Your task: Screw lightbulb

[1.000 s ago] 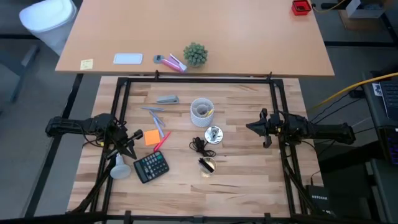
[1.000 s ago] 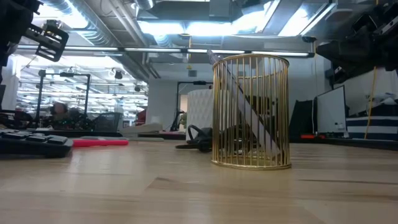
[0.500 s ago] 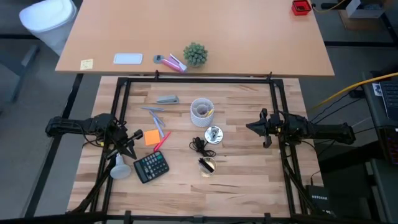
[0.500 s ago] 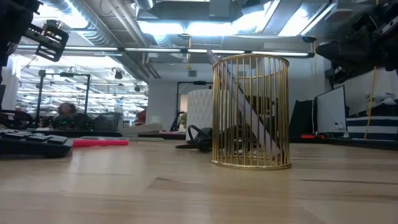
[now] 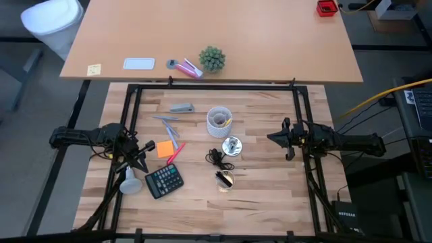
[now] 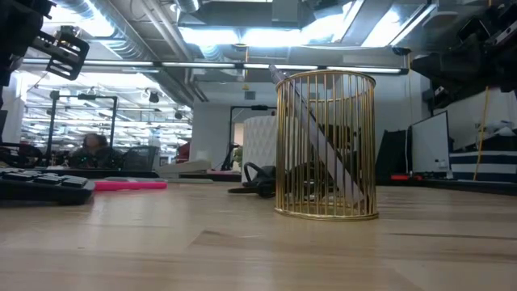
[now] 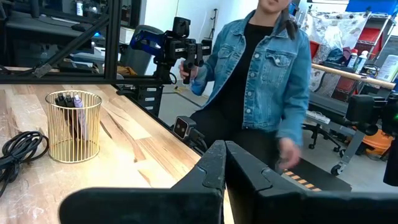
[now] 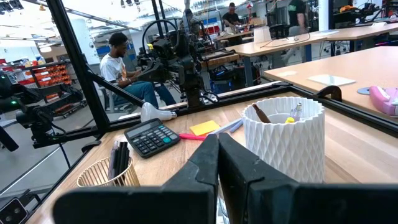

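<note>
The lightbulb [image 5: 128, 181], white and pear-shaped, lies on its side on the wooden table near the left edge, just left of the black calculator [image 5: 164, 180]; in the right wrist view the lightbulb [image 8: 155, 113] shows behind the calculator [image 8: 151, 137]. The round silver socket [image 5: 231, 145] with its black cord [image 5: 214, 157] sits mid-table. My left gripper [image 5: 140, 159] hovers shut above the table, a little beyond the bulb. My right gripper [image 5: 271, 138] hovers shut at the right, level, pointing toward the socket. Neither holds anything.
A white ribbed cup [image 5: 219, 120] with pens stands beyond the socket. A gold wire basket [image 5: 225, 179] stands on its near side. An orange note [image 5: 165, 148], a pink marker [image 5: 177, 152] and a grey tool [image 5: 181, 107] lie left of centre. A person in a denim jacket [image 7: 267, 81] stands at the near side of the table.
</note>
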